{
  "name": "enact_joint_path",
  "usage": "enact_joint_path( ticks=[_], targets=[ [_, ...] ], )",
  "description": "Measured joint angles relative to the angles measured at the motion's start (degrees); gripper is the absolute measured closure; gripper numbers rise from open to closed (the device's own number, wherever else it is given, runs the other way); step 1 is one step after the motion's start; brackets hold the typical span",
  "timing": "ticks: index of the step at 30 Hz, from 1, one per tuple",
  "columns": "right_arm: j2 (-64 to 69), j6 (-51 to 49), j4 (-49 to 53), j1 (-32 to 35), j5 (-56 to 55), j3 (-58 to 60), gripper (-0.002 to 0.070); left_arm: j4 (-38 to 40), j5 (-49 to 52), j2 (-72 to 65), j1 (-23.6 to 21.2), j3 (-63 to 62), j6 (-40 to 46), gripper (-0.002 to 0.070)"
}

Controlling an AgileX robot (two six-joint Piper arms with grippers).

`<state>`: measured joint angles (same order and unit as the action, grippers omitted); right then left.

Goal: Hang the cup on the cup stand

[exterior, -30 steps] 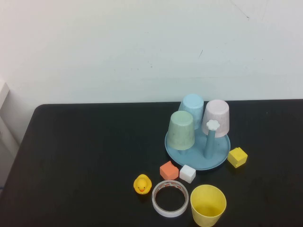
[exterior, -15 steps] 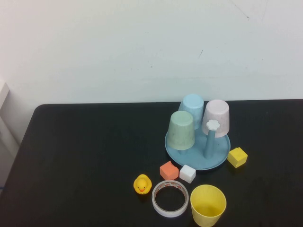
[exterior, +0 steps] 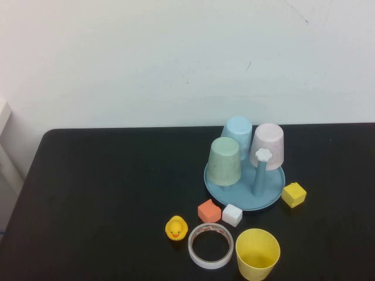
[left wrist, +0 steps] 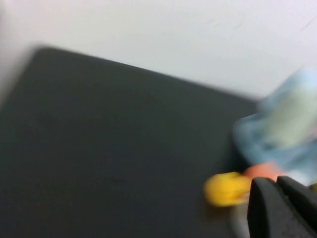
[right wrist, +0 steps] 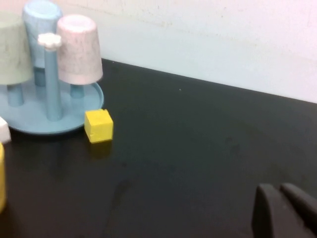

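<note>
Yellow cup (exterior: pixel 257 254) stands upright, mouth up, at the high view's lower right, nearer the empty pressed-together right gripper (right wrist: pixel 285 210) than the likewise closed left gripper (left wrist: pixel 282 208).

A black table (exterior: pixel 105 193) is seen below a white wall. On it are set the cup stand (exterior: pixel 243 199), a yellow block (exterior: pixel 293 194) beside its rim, an orange block (exterior: pixel 209 211) touching a white block (exterior: pixel 232 215), a duck (exterior: pixel 176 228), a tape ring (exterior: pixel 210 245) and the upright cup (exterior: pixel 257 254). The yellow block lies well ahead of the right gripper (right wrist: pixel 285 210), the duck well away from the left gripper (left wrist: pixel 282 208).
</note>
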<state>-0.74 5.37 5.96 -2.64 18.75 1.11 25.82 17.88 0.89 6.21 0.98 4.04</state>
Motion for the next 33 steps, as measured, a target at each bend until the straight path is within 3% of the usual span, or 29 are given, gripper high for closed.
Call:
enact_joint_path(
  ticks=[4, 5, 10, 13, 17, 21, 27, 33],
  targets=[
    [0.00, -0.41, -8.40, 0.00, -1.63, 0.33, 0.0678, 21.18, -0.05, 0.00, 0.00, 0.12, -2.70, 0.0676],
    [0.00, -2.06, -20.80, 0.00, -1.85, 0.33, 0.0678, 30.95, -1.11, 0.00, 0.00, 0.12, -2.72, 0.0676],
    [0.00, -4.26, -43.18, 0.00, -2.60, 0.40, 0.0678, 38.80, -9.88, 0.00, 0.00, 0.12, -1.75, 0.0676],
    [0.00, -4.40, -48.03, 0.00, -3.29, 0.40, 0.0678, 41.13, -14.93, 0.00, 0.00, 0.12, -1.24, 0.0676],
    [0.00, -3.65, -49.37, 0.00, -3.23, 0.40, 0.0678, 40.62, -14.39, 0.00, 0.00, -0.27, 4.22, 0.0676],
    [0.00, -2.20, -49.60, 0.00, -0.69, 0.40, 0.0678, 34.25, -5.02, -3.74, 0.00, -6.79, 12.32, 0.0676],
    [0.00, 3.60, -49.60, 0.00, 3.22, 0.40, 0.0678, 17.98, 15.48, -22.96, 0.00, -21.80, 17.72, 0.0676],
    [0.00, 5.18, -49.60, 0.00, 3.92, 0.40, 0.0678, 8.58, 29.87, -42.99, 0.00, -37.59, 27.36, 0.0676]
  ],
)
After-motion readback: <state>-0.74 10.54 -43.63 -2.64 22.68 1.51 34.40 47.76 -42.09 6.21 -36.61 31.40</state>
